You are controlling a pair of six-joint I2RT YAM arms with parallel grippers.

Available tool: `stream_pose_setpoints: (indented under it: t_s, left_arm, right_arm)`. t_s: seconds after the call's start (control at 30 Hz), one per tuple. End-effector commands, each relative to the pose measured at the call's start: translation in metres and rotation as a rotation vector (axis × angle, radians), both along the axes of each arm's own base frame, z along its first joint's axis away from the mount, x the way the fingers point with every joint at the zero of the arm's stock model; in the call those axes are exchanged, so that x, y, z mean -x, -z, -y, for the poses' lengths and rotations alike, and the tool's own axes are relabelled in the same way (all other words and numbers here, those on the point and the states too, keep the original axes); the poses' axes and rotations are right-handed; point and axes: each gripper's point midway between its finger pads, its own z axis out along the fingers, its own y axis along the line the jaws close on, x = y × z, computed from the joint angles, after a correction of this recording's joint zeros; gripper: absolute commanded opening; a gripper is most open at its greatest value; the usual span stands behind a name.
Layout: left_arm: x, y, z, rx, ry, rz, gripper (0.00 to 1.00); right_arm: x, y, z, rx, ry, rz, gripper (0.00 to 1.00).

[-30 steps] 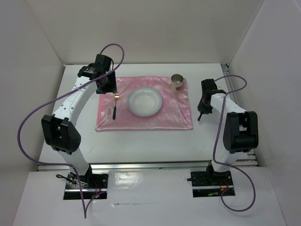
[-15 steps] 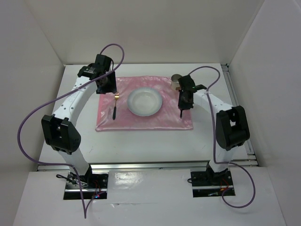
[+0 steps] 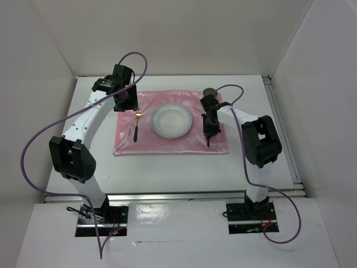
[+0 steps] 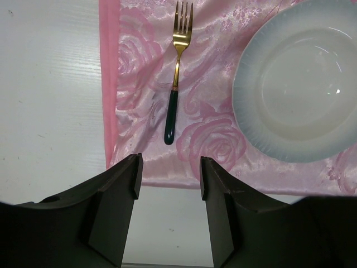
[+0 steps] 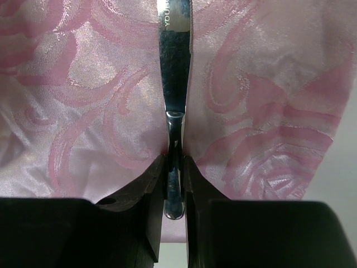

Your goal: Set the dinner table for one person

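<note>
My right gripper (image 5: 174, 162) is shut on the handle of a silver knife (image 5: 174, 56), whose blade points away over the pink mat (image 5: 83, 84). From above, the right gripper (image 3: 208, 128) hangs over the mat's right part, just right of the white plate (image 3: 172, 120). Above the mat's far left corner, my left gripper (image 3: 127, 105) stands open and empty. Its fingers (image 4: 122, 184) frame the mat edge, with a gold fork with a dark handle (image 4: 175, 72) and the plate (image 4: 295, 84) beyond. The fork (image 3: 135, 125) lies left of the plate. The mat rests on the white dinner table (image 3: 167, 173).
A metal cup (image 3: 210, 92) stands at the mat's far right corner, partly hidden behind my right arm. White walls enclose the table on three sides. A metal rail (image 3: 281, 134) runs along the table's right side.
My right arm has swung left from the table's right side to over the mat beside the plate, carrying the knife. The left arm, fork and plate have not moved.
</note>
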Motion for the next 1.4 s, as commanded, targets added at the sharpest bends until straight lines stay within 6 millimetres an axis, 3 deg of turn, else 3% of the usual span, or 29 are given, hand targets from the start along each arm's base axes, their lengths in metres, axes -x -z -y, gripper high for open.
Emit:
stream_pose_setpoints:
  t_s: [0.0, 0.37, 0.63, 0.8, 0.97, 1.07, 1.13, 1.17, 1.2, 1.27, 1.3, 1.37]
  left_arm:
    - [0.000, -0.018, -0.002, -0.013, 0.009, 0.043, 0.62]
    - [0.001, -0.011, -0.001, -0.010, 0.014, 0.023, 0.62]
    - [0.000, -0.008, 0.000, -0.010, 0.014, 0.023, 0.62]
    - [0.000, -0.008, 0.000, -0.010, 0.014, 0.023, 0.62]
    - [0.001, -0.012, 0.000, -0.002, 0.007, 0.033, 0.62]
    - [0.005, -0.015, -0.003, -0.007, -0.008, 0.034, 0.62]
    - [0.009, -0.018, -0.009, -0.008, -0.018, 0.034, 0.62]
    - [0.011, -0.022, -0.006, 0.007, -0.010, 0.041, 0.62]
    - [0.013, -0.018, -0.004, 0.019, 0.000, 0.027, 0.62]
    - [0.014, -0.020, 0.006, 0.066, 0.030, 0.036, 0.62]
    - [0.015, -0.024, 0.006, 0.075, 0.021, 0.045, 0.62]
    - [0.017, -0.019, 0.005, 0.072, 0.020, 0.033, 0.64]
  right_arm:
    - [-0.010, -0.008, -0.009, 0.012, -0.026, 0.027, 0.01]
    - [-0.019, -0.010, -0.010, 0.048, -0.023, 0.043, 0.01]
    - [-0.020, -0.006, -0.007, 0.064, -0.008, 0.040, 0.25]
    - [-0.021, -0.019, -0.005, 0.063, -0.004, 0.064, 0.38]
    - [-0.025, -0.046, -0.007, 0.041, -0.002, 0.115, 0.48]
    - [-0.025, -0.074, -0.004, 0.036, 0.017, 0.162, 0.56]
    - [-0.025, -0.097, 0.004, 0.031, 0.023, 0.219, 0.87]
    - [-0.025, -0.106, 0.004, 0.023, 0.025, 0.239, 0.92]
    - [-0.023, -0.120, 0.004, 0.004, 0.010, 0.276, 0.94]
    - [-0.019, -0.129, 0.010, -0.006, 0.022, 0.305, 1.00]
    - [-0.015, -0.145, 0.011, -0.027, 0.033, 0.341, 1.00]
    - [-0.012, -0.156, 0.014, -0.068, 0.071, 0.368, 1.00]
